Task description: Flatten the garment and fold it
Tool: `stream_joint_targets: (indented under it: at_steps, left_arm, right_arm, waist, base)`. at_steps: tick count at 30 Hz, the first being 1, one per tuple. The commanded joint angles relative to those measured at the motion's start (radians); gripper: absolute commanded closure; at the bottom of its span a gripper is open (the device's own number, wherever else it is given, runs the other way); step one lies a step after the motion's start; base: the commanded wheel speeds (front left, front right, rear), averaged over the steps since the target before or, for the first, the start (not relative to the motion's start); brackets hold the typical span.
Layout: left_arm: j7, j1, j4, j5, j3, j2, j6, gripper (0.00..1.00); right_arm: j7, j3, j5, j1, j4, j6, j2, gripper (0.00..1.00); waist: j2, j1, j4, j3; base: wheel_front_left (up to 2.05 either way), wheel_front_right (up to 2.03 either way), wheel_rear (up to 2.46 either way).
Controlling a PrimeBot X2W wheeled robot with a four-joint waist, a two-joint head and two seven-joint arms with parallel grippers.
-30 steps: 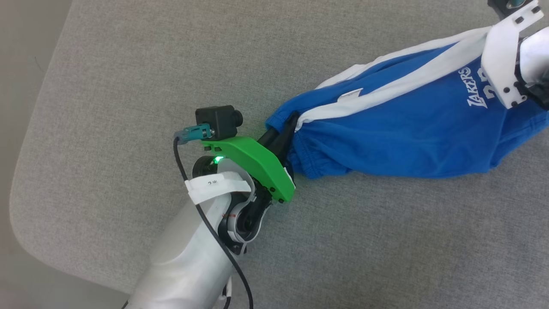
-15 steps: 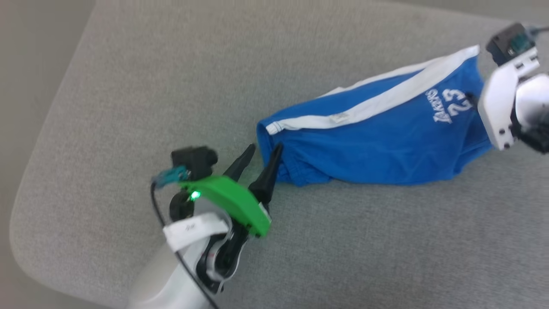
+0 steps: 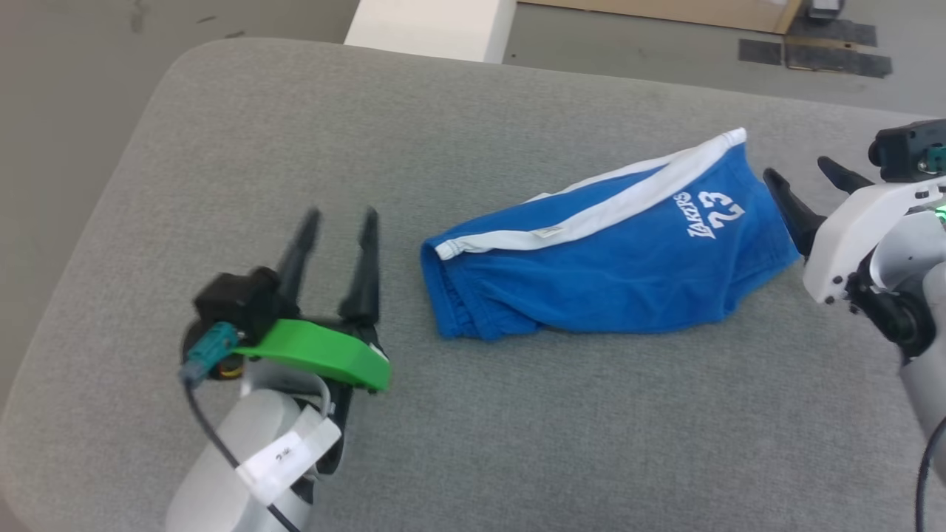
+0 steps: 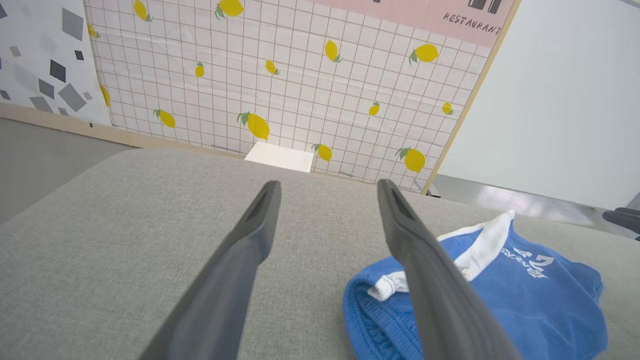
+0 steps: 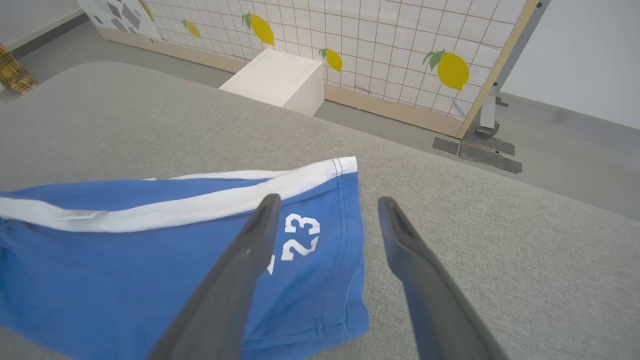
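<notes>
Shorts: blue, white-trimmed, rumpled on grey padded surface.
Left gripper: spread wide, empty, near shorts.
Right gripper: spread wide, empty, just beside shorts.

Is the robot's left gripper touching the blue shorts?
Apart. In the head view, the open left gripper sits beside the blue shorts, with a strip of bare grey cushion between them.

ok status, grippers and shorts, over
Left gripper open, empty, apart from the gathered end. Right gripper open, empty, at the printed end. Blue shorts rumpled on grey pad, not folded. White box beyond pad, not in the way.
</notes>
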Motion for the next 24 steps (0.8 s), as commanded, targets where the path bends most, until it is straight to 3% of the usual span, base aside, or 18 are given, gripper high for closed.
stream_joint_targets:
  at_steps: [1, 8, 13, 24]
  left_arm:
    - [-0.007, 0.024, -0.018, 0.059, 0.037, -0.021, -0.012, 0.00]
    - [-0.007, 0.087, -0.053, 0.266, 0.175, -0.098, -0.089, 0.00]
    - [-0.007, 0.109, -0.070, 0.338, 0.274, -0.162, -0.154, 0.00]
    - [-0.007, 0.095, -0.096, 0.363, 0.315, -0.192, -0.192, 0.00]
  right_arm:
    - [-0.024, -0.034, -0.017, 0.016, 0.000, -0.001, 0.029, 0.00]
    - [-0.051, -0.209, -0.105, -0.004, 0.073, -0.001, 0.154, 0.00]
    - [0.021, -0.360, -0.231, -0.080, 0.185, -0.001, 0.227, 0.00]
    - [0.223, -0.452, -0.416, -0.197, 0.327, -0.001, 0.262, 0.00]
  waist:
    - [0.0000, 0.0001, -0.013, 0.004]
    - [0.0000, 0.0001, -0.021, 0.032]
    - [0.0000, 0.0001, 0.000, 0.076]
    - [0.0000, 0.0001, 0.046, 0.142]
  base:
    - [0.00, 0.00, 0.00]
    - [0.00, 0.00, 0.00]
    - [0.00, 0.00, 0.00]
    - [0.00, 0.00, 0.00]
